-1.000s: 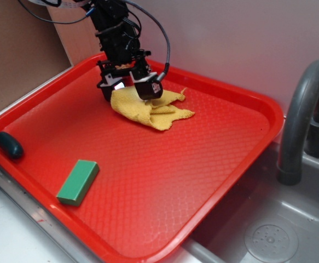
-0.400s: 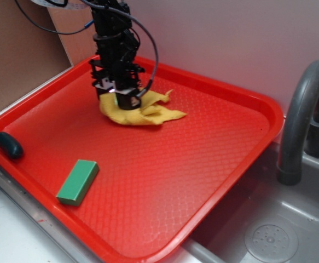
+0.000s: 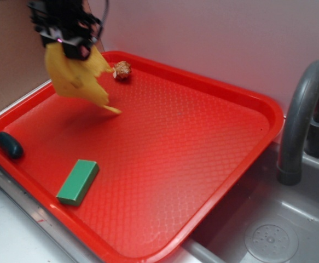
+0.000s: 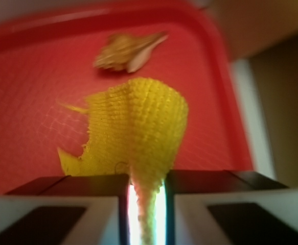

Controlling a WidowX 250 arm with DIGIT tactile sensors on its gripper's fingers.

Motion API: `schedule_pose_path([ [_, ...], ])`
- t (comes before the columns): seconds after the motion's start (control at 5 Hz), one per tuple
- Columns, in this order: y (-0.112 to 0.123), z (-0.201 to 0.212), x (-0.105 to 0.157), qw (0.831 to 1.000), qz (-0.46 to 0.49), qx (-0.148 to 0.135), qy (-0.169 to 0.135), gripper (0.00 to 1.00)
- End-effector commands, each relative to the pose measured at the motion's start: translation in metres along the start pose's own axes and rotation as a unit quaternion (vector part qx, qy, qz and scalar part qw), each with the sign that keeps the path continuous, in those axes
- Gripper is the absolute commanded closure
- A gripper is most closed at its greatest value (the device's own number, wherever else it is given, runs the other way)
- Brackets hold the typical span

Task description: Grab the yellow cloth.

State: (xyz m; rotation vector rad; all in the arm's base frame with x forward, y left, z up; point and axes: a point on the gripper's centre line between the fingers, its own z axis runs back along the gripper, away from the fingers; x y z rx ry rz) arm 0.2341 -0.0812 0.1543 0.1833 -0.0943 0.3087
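Since a second ago, risen off the tray floor and swung toward the far left corner: gripper [image 3: 74,48], yellow cloth [image 3: 77,76] carried up with it, no longer lying spread on the mat. Uncovered by that lift: a small brown lumpy object [image 3: 122,69], now bare near the back rim.

Below and spreading out in front of the fingers [image 4: 77,196]: red tray [image 3: 203,164], ribbed floor, raised lip all round. Well off to the right of the fingers: grey sink basin [image 3: 279,230] and curved grey faucet [image 3: 301,115]. Pinched tight between both finger pads, clamped on a narrow fold: yellow cloth [image 4: 138,138], hanging free below the jaws, lowest tip close above the tray floor; contact with the floor not clear. Far in front of the fingers, near the tray's front edge: green block [image 3: 78,182], lying flat. At the left rim, below the fingers: dark oval object [image 3: 9,145]. Just beyond the dangling cloth: brown lumpy object [image 4: 125,51], blurred.
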Motion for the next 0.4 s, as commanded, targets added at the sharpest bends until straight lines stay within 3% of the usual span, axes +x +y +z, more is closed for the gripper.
schedule_pose_path([
  [0.0, 0.0295, 0.1038, -0.0162, 0.996, 0.053, -0.020, -0.069, 1.00],
  [0.2, 0.0388, 0.1063, -0.0169, 0.995, 0.069, -0.041, -0.054, 1.00],
])
